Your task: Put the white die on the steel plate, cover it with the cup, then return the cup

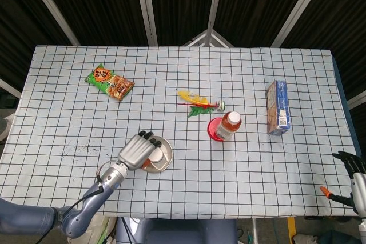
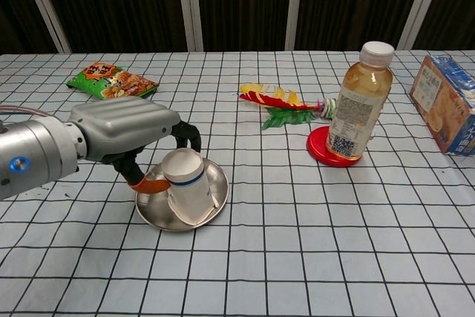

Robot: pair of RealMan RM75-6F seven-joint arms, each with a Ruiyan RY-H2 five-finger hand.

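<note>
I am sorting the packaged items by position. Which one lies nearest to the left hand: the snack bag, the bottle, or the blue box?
The snack bag: it lies just behind the left hand, on the table's left side, while the bottle and blue box are far right.

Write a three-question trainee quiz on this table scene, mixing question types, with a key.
1. True or false: the cup stands mouth-down on the steel plate.
2. Which hand holds the cup? A) left hand B) right hand
3. Fill in: the bottle stands on a red ____.

Key: 1 true; 2 A; 3 disc.
</note>
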